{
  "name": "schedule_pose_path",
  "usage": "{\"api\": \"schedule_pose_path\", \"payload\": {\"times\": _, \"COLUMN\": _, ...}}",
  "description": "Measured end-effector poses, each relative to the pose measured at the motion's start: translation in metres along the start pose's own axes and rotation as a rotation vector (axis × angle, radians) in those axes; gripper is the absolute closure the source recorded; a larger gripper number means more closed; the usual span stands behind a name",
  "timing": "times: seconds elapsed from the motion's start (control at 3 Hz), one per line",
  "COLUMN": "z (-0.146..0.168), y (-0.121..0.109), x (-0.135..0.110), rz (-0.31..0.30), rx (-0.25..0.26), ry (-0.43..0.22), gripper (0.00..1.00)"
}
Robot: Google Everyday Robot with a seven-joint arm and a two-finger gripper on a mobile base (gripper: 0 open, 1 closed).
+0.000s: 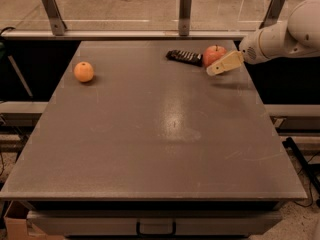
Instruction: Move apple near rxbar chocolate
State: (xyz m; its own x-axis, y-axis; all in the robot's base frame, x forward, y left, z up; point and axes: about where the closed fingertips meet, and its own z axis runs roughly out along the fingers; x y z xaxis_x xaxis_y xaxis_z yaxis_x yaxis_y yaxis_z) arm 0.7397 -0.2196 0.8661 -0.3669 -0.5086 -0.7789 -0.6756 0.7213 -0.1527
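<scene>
The red-pink apple (214,54) rests on the grey table (160,134) near its far right corner. The rxbar chocolate (184,57), a dark flat bar, lies just left of the apple, almost touching it. My gripper (221,66), with cream-coloured fingers, is open and empty. It hovers just in front and to the right of the apple, close to it but not holding it. The white arm reaches in from the right edge.
A small orange fruit (84,71) sits at the far left of the table. A rail with metal posts (185,4) runs behind the far edge. A drawer handle (156,228) shows below the near edge.
</scene>
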Motion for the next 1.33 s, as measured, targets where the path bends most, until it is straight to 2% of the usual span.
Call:
{"api": "schedule_pose_path", "payload": {"times": 0.33, "z": -0.047, "y": -0.008, "x": -0.005, "rz": -0.009, "rx": 0.046, "ry": -0.075, "gripper": 0.00}}
{"api": "schedule_pose_path", "payload": {"times": 0.67, "z": -0.137, "y": 0.002, "x": -0.019, "rz": -0.097, "rx": 0.070, "ry": -0.153, "gripper": 0.00}}
{"api": "schedule_pose_path", "payload": {"times": 1.0, "z": -0.243, "y": 0.048, "x": -0.057, "rz": -0.267, "rx": 0.124, "ry": -0.209, "gripper": 0.00}}
{"api": "schedule_pose_path", "payload": {"times": 1.33, "z": -0.240, "y": 0.047, "x": -0.058, "rz": -0.266, "rx": 0.124, "ry": -0.207, "gripper": 0.00}}
